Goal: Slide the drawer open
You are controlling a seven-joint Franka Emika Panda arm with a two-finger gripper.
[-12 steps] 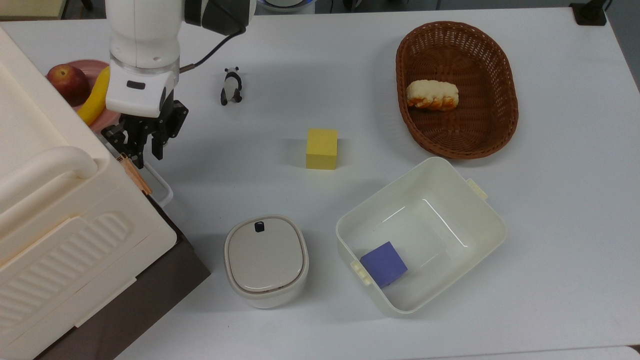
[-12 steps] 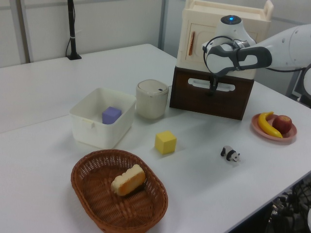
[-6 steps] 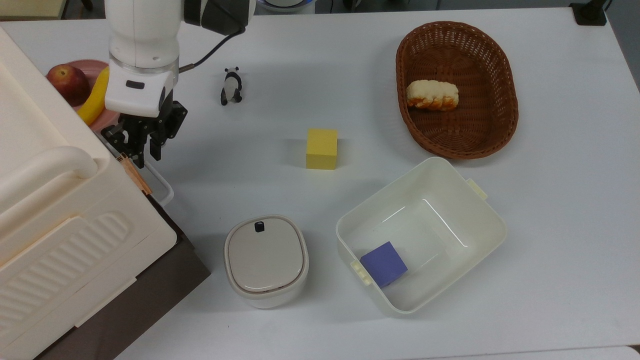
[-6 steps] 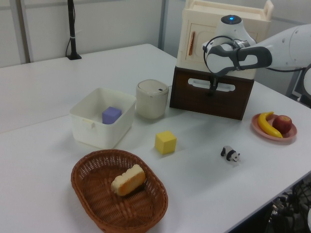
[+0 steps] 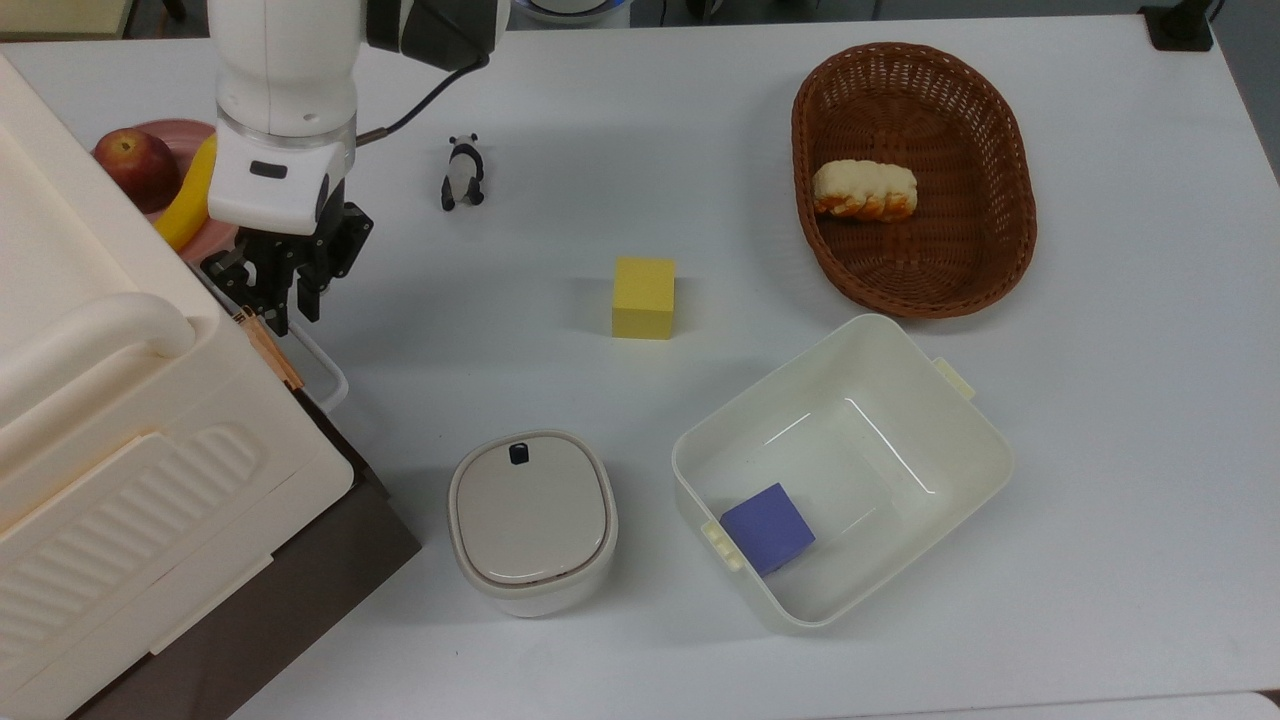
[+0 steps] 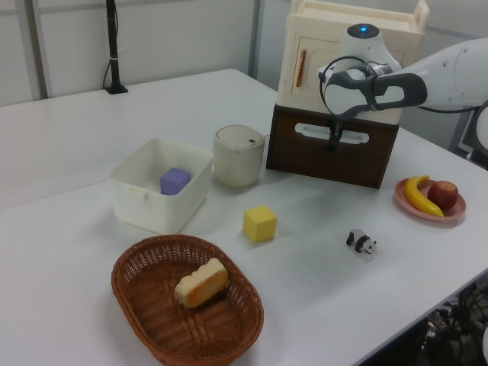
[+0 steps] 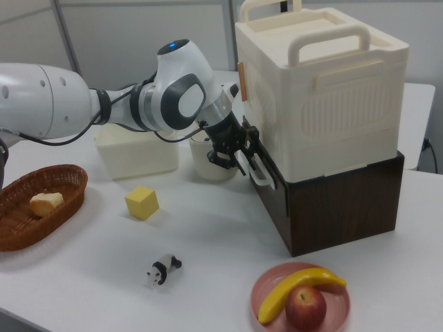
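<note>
The big ribbed cream case (image 7: 318, 90) sits on the dark brown drawer (image 7: 339, 207) unit at the desk (image 5: 700, 100) edge on the top view's left. The drawer front is flush, closed. The gripper (image 7: 242, 158) is at the white loop handle (image 6: 332, 133), its jaws narrow around it. A wicker basket (image 5: 985, 270) and a cream tub (image 5: 975, 440) lie almost touching, a yellow cube (image 5: 644, 296) a little apart.

Claw (image 5: 283, 295) at the drawer (image 5: 300, 560) handle near the bench (image 5: 1100, 450) left edge, yellow block (image 5: 643, 297) mid-bench, basket (image 5: 912, 180) far-right corner.
</note>
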